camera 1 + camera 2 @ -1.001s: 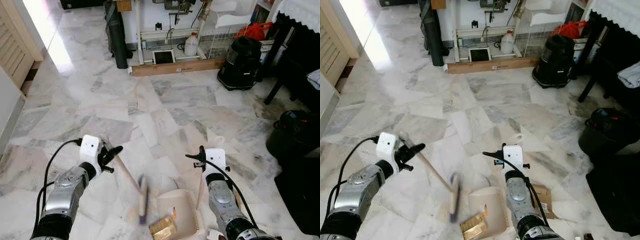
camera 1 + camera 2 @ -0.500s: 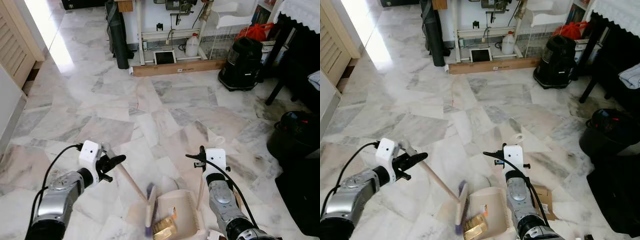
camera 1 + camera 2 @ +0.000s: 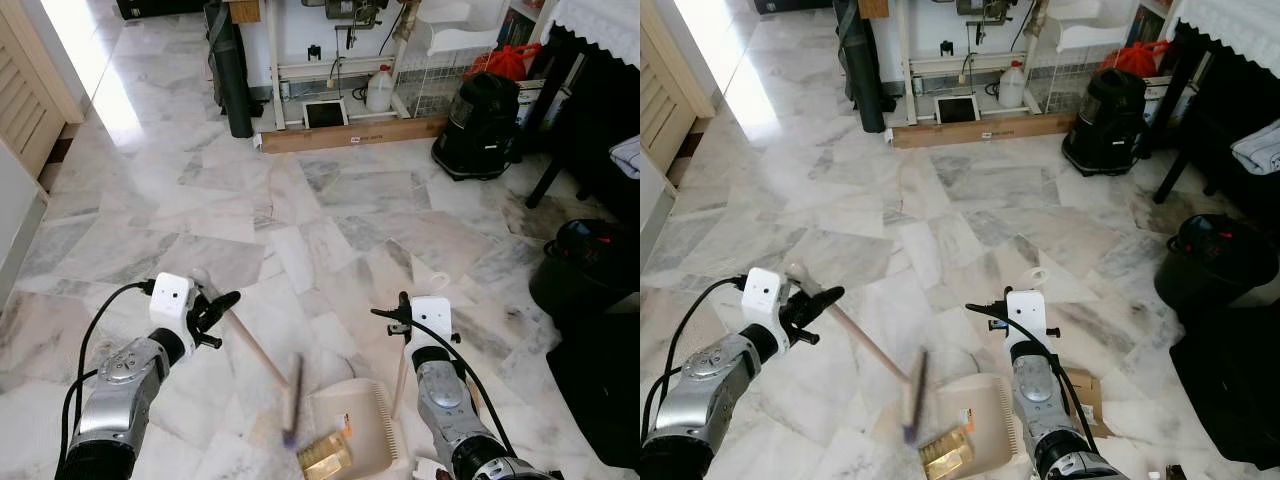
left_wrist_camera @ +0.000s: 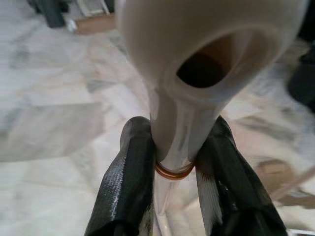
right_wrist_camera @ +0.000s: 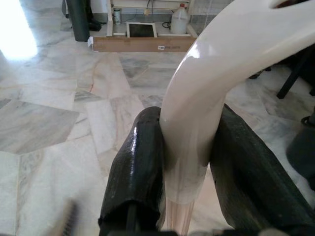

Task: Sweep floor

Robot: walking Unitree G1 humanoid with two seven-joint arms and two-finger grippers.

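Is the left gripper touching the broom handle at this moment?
Touching. In the left wrist view, both black fingers of the left gripper press against the pale broom handle from either side, with no gap.

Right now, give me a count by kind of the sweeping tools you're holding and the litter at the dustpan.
Brooms: 1, the broom in the left gripper
Dustpans: 1, the dustpan in the right gripper
Litter: 1, a golden wrapper
Total: 3

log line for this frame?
left claw: shut on broom | right claw: shut on dustpan | brush beside pan | wrapper at pan lip
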